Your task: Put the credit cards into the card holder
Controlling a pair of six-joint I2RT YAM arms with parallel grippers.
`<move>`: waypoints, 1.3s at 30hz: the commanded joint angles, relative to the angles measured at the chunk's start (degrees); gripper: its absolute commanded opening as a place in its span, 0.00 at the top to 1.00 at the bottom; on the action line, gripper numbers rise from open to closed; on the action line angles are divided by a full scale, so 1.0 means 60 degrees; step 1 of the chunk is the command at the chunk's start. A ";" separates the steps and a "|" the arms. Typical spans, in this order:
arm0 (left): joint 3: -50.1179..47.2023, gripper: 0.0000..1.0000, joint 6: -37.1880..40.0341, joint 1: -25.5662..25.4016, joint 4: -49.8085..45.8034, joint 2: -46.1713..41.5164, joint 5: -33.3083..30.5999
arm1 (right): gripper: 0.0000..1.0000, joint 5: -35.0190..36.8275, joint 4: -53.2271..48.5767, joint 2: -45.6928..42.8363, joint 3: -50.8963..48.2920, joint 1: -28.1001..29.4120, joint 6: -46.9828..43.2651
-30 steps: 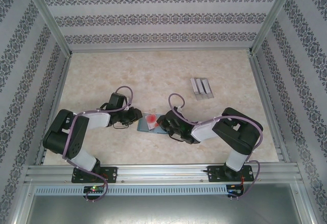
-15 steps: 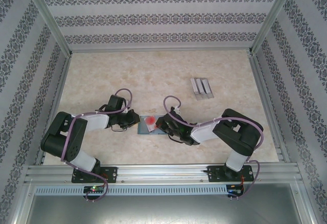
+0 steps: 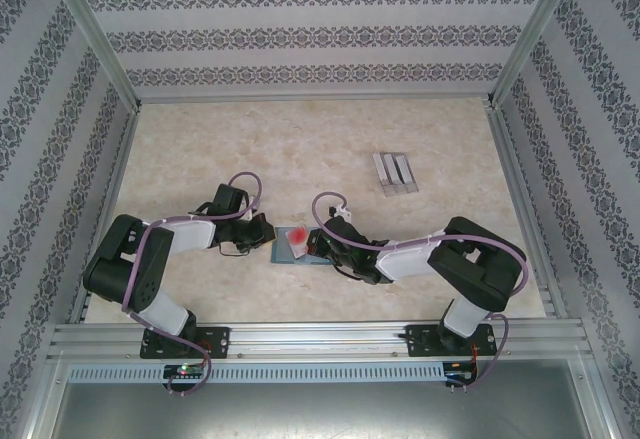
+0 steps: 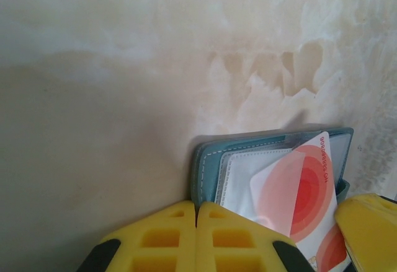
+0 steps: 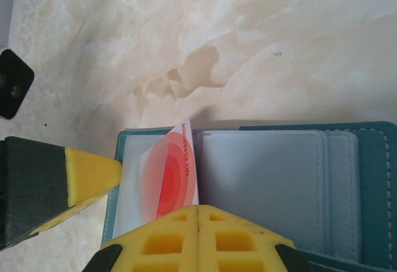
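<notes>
Here: one red card (image 5: pixel 169 176), one wallet (image 5: pixel 373 160).

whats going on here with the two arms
Two robot arms are working on a small teal-blue folding wallet lying open on the marbled beige table. A red-and-white plastic card is partway into one of its clear pockets, near end sticking out. The right gripper, shut, is at that exposed end; whether it pinches or pushes is unclear. The left gripper, also shut, sits at the wallet's edge beside the card. A clear plastic slotted stand sits apart, farther back.
</notes>
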 commanded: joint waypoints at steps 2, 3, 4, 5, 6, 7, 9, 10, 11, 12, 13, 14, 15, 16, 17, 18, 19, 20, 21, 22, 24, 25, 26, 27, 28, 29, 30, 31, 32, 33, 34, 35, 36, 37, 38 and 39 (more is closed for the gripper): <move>-0.0283 0.99 0.0138 -0.0267 -0.0763 0.0690 -0.0110 | 1.00 0.0140 0.0552 0.0324 -0.0087 0.0138 -0.1021; -0.0298 0.99 0.0125 -0.0263 -0.0769 0.0679 -0.0142 | 1.00 0.0189 0.0425 0.0335 -0.0003 0.0230 -0.1228; -0.0323 0.99 0.0124 -0.0271 -0.0758 0.0690 -0.0163 | 1.00 0.0217 0.0417 0.0328 0.0031 0.0295 -0.1391; -0.0320 0.99 0.0120 -0.0271 -0.0741 0.0698 -0.0186 | 1.00 0.0202 0.0511 0.0328 0.0052 0.0359 -0.1639; -0.0315 1.00 0.0163 -0.0276 -0.0780 0.0721 -0.0212 | 1.00 0.0263 0.0498 0.0293 0.0068 0.0393 -0.1801; -0.0306 1.00 0.0204 -0.0265 -0.0828 0.0726 -0.0247 | 1.00 0.0347 0.0476 0.0259 0.0047 0.0401 -0.1929; -0.0316 1.00 0.0210 -0.0276 -0.0880 0.0726 -0.0329 | 1.00 0.0616 0.0422 0.0097 -0.0080 0.0408 -0.2171; -0.0339 1.00 0.0183 -0.0275 -0.0851 0.0725 -0.0353 | 1.00 0.0726 0.0329 -0.0008 -0.0132 0.0394 -0.2296; -0.0383 1.00 0.0136 -0.0276 -0.0798 0.0712 -0.0365 | 1.00 0.0821 0.0297 -0.0126 -0.0218 0.0380 -0.2467; -0.0407 1.00 0.0129 -0.0270 -0.0770 0.0710 -0.0375 | 1.00 0.0866 0.0293 -0.0228 -0.0288 0.0366 -0.2634; -0.0414 1.00 0.0138 -0.0271 -0.0777 0.0722 -0.0391 | 1.00 0.0872 0.0318 -0.0277 -0.0325 0.0354 -0.2748; -0.0387 1.00 0.0143 -0.0270 -0.0831 0.0737 -0.0408 | 1.00 0.0810 0.0372 -0.0302 -0.0342 0.0349 -0.2878; -0.0360 1.00 0.0168 -0.0270 -0.0898 0.0737 -0.0417 | 1.00 0.0736 0.0391 -0.0291 -0.0331 0.0350 -0.2975; -0.0365 1.00 0.0181 -0.0275 -0.0935 0.0728 -0.0427 | 1.00 0.0665 0.0376 -0.0263 -0.0293 0.0343 -0.2969; -0.0378 1.00 0.0157 -0.0275 -0.0932 0.0701 -0.0453 | 1.00 0.0595 0.0434 -0.0192 -0.0284 0.0350 -0.2929; -0.0417 1.00 0.0124 -0.0272 -0.0916 0.0666 -0.0472 | 1.00 0.0517 0.0621 -0.0104 -0.0309 0.0364 -0.2918; -0.0441 1.00 0.0105 -0.0271 -0.0894 0.0653 -0.0479 | 1.00 0.0501 0.0747 -0.0025 -0.0326 0.0365 -0.2890; -0.0435 1.00 0.0098 -0.0269 -0.0891 0.0660 -0.0469 | 1.00 0.0546 0.0832 0.0065 -0.0342 0.0365 -0.2834; -0.0427 1.00 0.0083 -0.0266 -0.0899 0.0673 -0.0440 | 1.00 0.0564 0.0924 0.0139 -0.0353 0.0364 -0.2770; -0.0417 1.00 0.0057 -0.0268 -0.0905 0.0664 -0.0416 | 1.00 0.0579 0.0999 0.0186 -0.0371 0.0365 -0.2720; -0.0473 1.00 -0.0061 -0.0265 -0.0817 0.0666 -0.0376 | 1.00 0.0640 0.1161 0.0233 -0.0398 0.0376 -0.2633; -0.0496 1.00 -0.0095 -0.0270 -0.0754 0.0664 -0.0367 | 1.00 0.0671 0.1168 0.0240 -0.0391 0.0379 -0.2595; -0.0510 1.00 -0.0143 -0.0275 -0.0696 0.0677 -0.0364 | 1.00 0.0746 0.1168 0.0240 -0.0386 0.0383 -0.2515; -0.0504 1.00 -0.0166 -0.0266 -0.0689 0.0704 -0.0370 | 1.00 0.0859 0.1062 0.0240 -0.0379 0.0377 -0.2293; -0.0490 1.00 -0.0165 -0.0266 -0.0702 0.0735 -0.0369 | 1.00 0.1009 0.0899 0.0219 -0.0392 0.0379 -0.1942; -0.0488 1.00 -0.0186 -0.0277 -0.0702 0.0744 -0.0362 | 1.00 0.1204 0.0673 0.0184 -0.0421 0.0379 -0.1264; -0.0492 1.00 -0.0216 -0.0274 -0.0662 0.0768 -0.0355 | 1.00 0.1308 0.0608 0.0152 -0.0529 0.0379 -0.0494; -0.0535 1.00 -0.0270 -0.0269 -0.0598 0.0774 -0.0341 | 1.00 0.1277 0.0774 0.0173 -0.0627 0.0393 -0.0057; -0.0561 1.00 -0.0322 -0.0272 -0.0513 0.0789 -0.0340 | 1.00 0.1201 0.0914 0.0230 -0.0689 0.0408 0.0267; -0.0569 1.00 -0.0348 -0.0272 -0.0466 0.0831 -0.0340 | 1.00 0.1168 0.0814 0.0278 -0.0645 0.0421 0.0503; -0.0566 1.00 -0.0355 -0.0276 -0.0439 0.0865 -0.0343 | 1.00 0.1115 0.0780 0.0318 -0.0594 0.0436 0.0620; -0.0547 1.00 -0.0368 -0.0265 -0.0445 0.0909 -0.0305 | 1.00 0.1054 0.0825 0.0398 -0.0552 0.0438 0.0691; -0.0536 1.00 -0.0366 -0.0277 -0.0462 0.0941 -0.0275 | 1.00 0.0985 0.0828 0.0454 -0.0486 0.0452 0.0773; -0.0559 1.00 -0.0367 -0.0263 -0.0453 0.0957 -0.0251 | 1.00 0.0925 0.0813 0.0487 -0.0440 0.0460 0.0859; -0.0569 1.00 -0.0365 -0.0276 -0.0436 0.0969 -0.0248 | 1.00 0.0866 0.0804 0.0543 -0.0356 0.0505 0.0895; -0.0587 1.00 -0.0356 -0.0273 -0.0433 0.0972 -0.0241 | 1.00 0.0824 0.0786 0.0608 -0.0236 0.0577 0.0875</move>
